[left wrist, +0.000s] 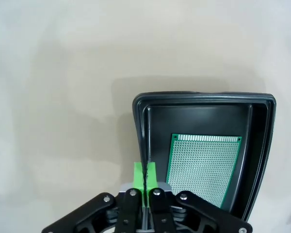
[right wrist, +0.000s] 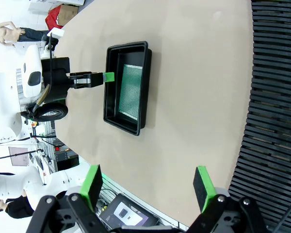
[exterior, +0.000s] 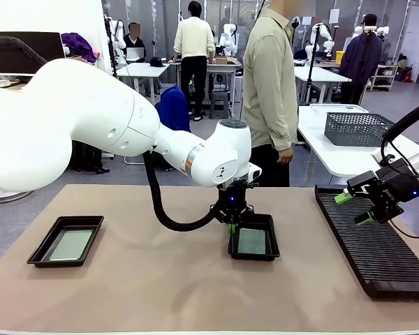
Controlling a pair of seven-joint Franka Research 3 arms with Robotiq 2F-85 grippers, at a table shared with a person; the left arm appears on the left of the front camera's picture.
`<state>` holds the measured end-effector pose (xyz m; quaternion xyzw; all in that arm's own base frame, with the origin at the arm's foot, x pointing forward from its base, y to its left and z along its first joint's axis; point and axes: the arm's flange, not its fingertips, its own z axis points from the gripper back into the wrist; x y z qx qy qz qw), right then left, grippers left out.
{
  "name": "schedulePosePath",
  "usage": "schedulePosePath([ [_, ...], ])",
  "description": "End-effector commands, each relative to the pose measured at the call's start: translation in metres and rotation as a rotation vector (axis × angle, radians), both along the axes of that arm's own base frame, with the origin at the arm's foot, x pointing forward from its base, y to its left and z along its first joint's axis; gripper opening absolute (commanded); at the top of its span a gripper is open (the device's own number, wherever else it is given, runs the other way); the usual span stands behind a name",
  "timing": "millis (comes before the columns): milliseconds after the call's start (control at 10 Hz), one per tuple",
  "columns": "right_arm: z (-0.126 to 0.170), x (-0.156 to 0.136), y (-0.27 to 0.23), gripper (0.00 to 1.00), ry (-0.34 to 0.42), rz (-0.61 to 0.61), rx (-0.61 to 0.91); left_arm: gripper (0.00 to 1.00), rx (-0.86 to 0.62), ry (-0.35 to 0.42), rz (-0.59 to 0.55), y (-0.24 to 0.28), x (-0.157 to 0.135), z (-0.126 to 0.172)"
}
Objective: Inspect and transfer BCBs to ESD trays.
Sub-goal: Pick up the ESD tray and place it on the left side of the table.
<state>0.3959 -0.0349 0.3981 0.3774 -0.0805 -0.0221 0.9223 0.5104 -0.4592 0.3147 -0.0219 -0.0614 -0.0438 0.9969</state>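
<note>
— Holding the left tool [exterior: 231, 222] with its pads pressed together on the rim of the middle ESD tray [exterior: 268, 254], at the tray's 10 o'clock corner. A BCB [exterior: 251, 241] lies flat inside.

— And the right tool [exterior: 354, 208]?

— Spread wide, holding nothing, over the slotted rack [exterior: 377, 252] at my 3 o'clock. The other tray [exterior: 45, 255] at 9 o'clock on the surface [exterior: 160, 286] has its board [exterior: 70, 245] too. Next, I judge, I shift this tray gently.

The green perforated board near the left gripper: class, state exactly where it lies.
In the front view the board lies flat inside the black tray at mid-table, with the shut left gripper at the tray's far-left rim.
</note>
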Motion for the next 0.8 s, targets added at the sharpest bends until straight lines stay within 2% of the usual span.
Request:
schedulePosePath([
  [0, 0.0006, -0.0003, 0.0008, 1.00, 0.002, -0.007, 0.001, 0.00, 0.005, -0.002, -0.003, 0.0003, -0.0004, -0.0009],
  [700, 0.0006, -0.0003, 0.0008, 1.00, 0.002, -0.007, 0.001, 0.00, 0.005, -0.002, -0.003, 0.0003, -0.0004, -0.0009],
])
